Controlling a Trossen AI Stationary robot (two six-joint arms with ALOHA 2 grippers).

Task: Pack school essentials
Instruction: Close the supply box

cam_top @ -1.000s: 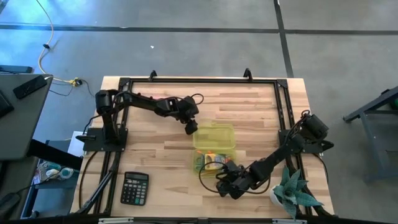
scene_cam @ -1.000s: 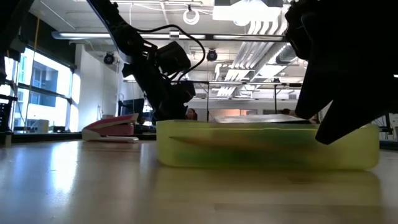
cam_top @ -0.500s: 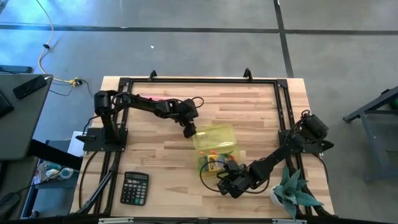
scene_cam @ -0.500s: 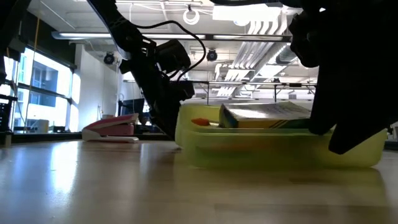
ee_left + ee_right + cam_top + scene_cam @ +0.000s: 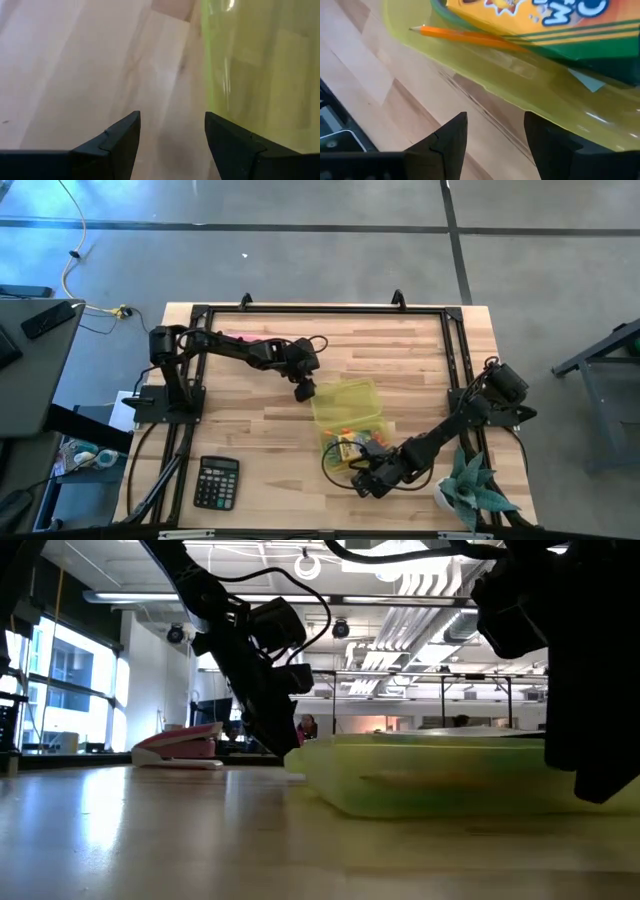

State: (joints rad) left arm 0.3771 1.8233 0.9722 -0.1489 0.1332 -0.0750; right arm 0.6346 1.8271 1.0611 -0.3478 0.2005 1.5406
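The yellow-green case (image 5: pixel 349 402) sits at the center of the surface (image 5: pixel 260 450) in the high view, with the crayon box (image 5: pixel 530 20) and orange pencil (image 5: pixel 470 36) inside it. The left tool (image 5: pixel 303 389) stands open at the case's upper-left corner, gripping nothing. The right tool (image 5: pixel 366 471) stands open at the case's lower edge, also empty; a calculator (image 5: pixel 216 482) lies at lower left.

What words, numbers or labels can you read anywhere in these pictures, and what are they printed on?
Crayon box inside the yellow-green case: large blue letters, cut off at the frame edge; no whole word can be read.
Calculator on the table: its key markings are too small to read.
No other readable text on the table or in the room behind.
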